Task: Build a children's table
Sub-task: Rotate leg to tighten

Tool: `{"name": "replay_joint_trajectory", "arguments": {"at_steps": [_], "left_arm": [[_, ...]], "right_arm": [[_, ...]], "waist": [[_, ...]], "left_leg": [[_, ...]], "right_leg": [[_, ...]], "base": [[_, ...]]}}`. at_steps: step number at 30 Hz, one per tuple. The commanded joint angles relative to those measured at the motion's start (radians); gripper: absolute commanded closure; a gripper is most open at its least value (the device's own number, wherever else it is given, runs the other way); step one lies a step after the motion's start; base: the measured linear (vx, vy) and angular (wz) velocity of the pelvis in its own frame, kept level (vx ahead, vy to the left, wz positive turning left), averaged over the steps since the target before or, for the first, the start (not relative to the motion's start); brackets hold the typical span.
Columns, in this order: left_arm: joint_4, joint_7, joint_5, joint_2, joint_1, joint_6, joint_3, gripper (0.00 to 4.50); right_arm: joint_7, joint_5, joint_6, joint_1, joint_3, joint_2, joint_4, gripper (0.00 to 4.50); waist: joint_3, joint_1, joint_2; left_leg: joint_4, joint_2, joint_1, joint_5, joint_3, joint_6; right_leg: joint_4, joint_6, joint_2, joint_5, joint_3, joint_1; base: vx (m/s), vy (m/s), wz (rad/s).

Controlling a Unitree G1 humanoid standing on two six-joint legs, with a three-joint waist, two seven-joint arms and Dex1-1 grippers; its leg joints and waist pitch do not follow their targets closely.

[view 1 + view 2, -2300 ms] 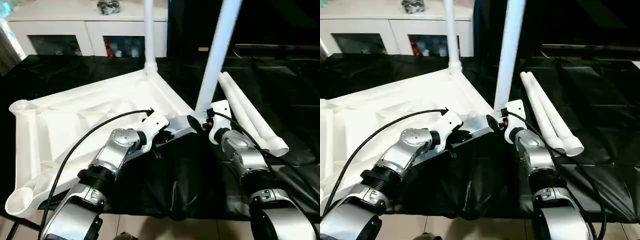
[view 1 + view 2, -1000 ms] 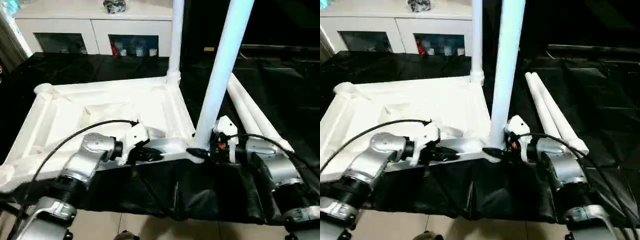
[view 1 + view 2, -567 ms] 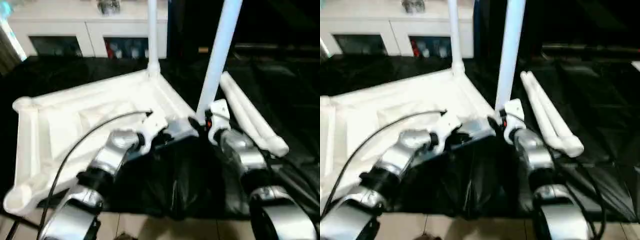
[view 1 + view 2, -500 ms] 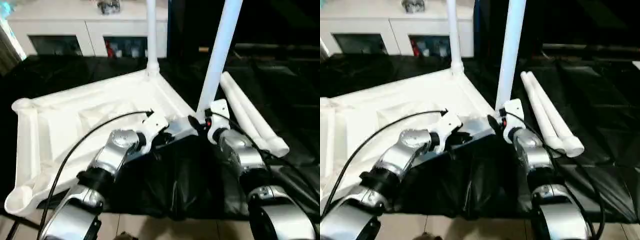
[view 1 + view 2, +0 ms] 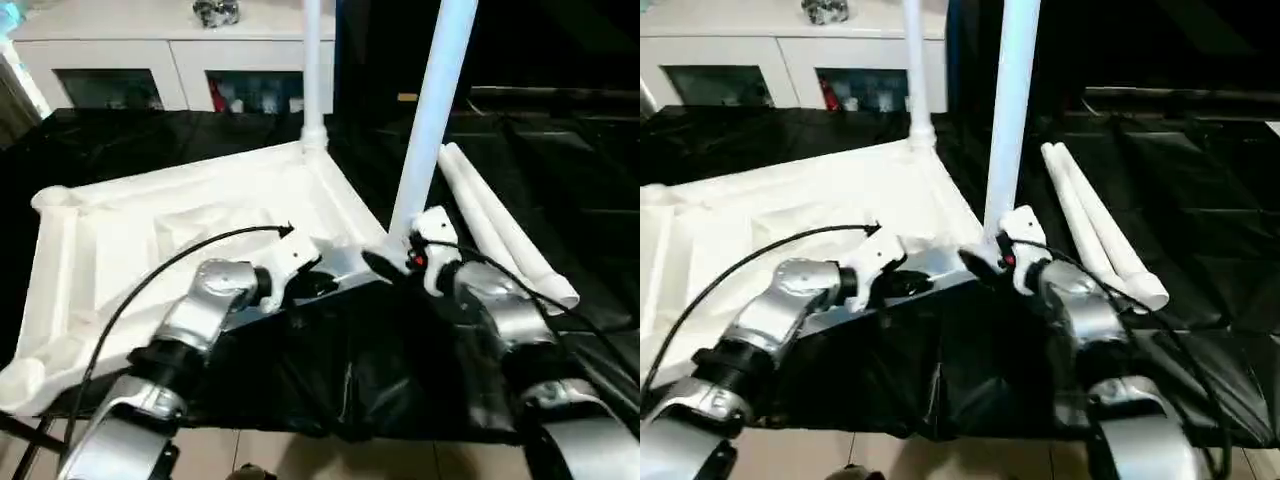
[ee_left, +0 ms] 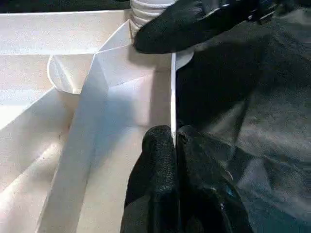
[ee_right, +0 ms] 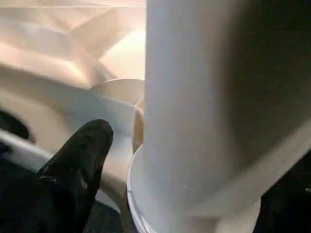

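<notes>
At the tabletop's (image 5: 180, 230) near rim, left gripper (image 6: 174, 138) pinches the edge closed. Right gripper (image 5: 385, 268) stands wide around the near leg (image 5: 432, 110) base. Keep rim clamped; check leg seated fully before withdrawing.

A black, wrinkled cloth (image 5: 350, 385) covers the work surface and hangs over its near edge. Below that edge shows a strip of pale tiled floor (image 5: 300, 455). Beyond the far edge stands a white cabinet (image 5: 180, 60) with dark glass doors, small coloured items dimly visible behind them, and a dark, shiny object (image 5: 215, 12) on its top. To the cabinet's right the background is dark
</notes>
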Motion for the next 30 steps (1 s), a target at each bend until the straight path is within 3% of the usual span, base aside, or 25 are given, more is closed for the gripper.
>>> {"name": "replay_joint_trajectory", "arguments": {"at_steps": [1, 5, 10, 19, 25, 30], "left_arm": [[-0.063, -0.060, -0.054, 0.000, 0.003, -0.049, -0.003, 4.50], [-0.095, -0.153, -0.077, 0.042, 0.023, -0.050, -0.008, 4.50], [-0.136, -0.238, -0.096, 0.087, 0.045, -0.032, -0.023, 4.50], [-0.184, -0.290, -0.110, 0.108, 0.078, -0.004, -0.034, 4.50], [-0.181, -0.263, -0.099, 0.102, 0.079, -0.003, -0.034, 4.50], [-0.091, -0.052, -0.042, 0.011, 0.018, 0.016, -0.010, 4.50]], "right_arm": [[0.101, 0.018, 0.005, 0.018, 0.029, -0.015, -0.049, 0.41], [0.260, 0.075, 0.045, 0.057, 0.045, -0.080, -0.129, 0.41], [0.410, 0.097, 0.094, 0.100, 0.080, -0.139, -0.207, 0.41], [0.459, 0.109, 0.125, 0.114, 0.098, -0.150, -0.252, 1.11], [0.463, 0.111, 0.144, 0.129, 0.107, -0.140, -0.276, 1.48], [0.229, 0.030, 0.126, 0.108, 0.102, -0.053, -0.169, 1.77]], "waist": [[-0.071, 0.003, -0.018], [-0.073, 0.008, -0.018], [-0.070, 0.015, -0.019], [-0.070, 0.019, -0.021], [-0.070, 0.023, -0.022], [-0.068, 0.018, -0.020]], "left_leg": [[-0.064, 0.014, 0.016, -0.216, 0.004, 0.061], [-0.061, 0.017, 0.014, -0.192, 0.004, 0.084], [-0.065, 0.020, 0.015, -0.214, 0.004, 0.076], [-0.064, 0.019, 0.016, -0.197, 0.004, 0.069], [-0.064, 0.019, 0.018, -0.200, 0.004, 0.063], [-0.066, 0.016, 0.018, -0.203, 0.003, 0.042]], "right_leg": [[-0.067, -0.245, -0.036, -0.149, 0.023, 0.050], [-0.060, -0.259, -0.036, -0.117, 0.022, 0.049], [-0.065, -0.252, -0.038, -0.163, 0.023, 0.047], [-0.063, -0.252, -0.038, -0.162, 0.024, 0.044], [-0.065, -0.243, -0.039, -0.182, 0.025, 0.043], [-0.069, -0.233, -0.040, -0.204, 0.026, 0.041]], "base": [[0.000, 0.000, 0.00], [0.000, 0.000, 0.00], [0.000, 0.000, 0.00], [0.000, 0.000, 0.00], [0.000, 0.000, 0.00], [0.000, 0.000, 0.00]]}}
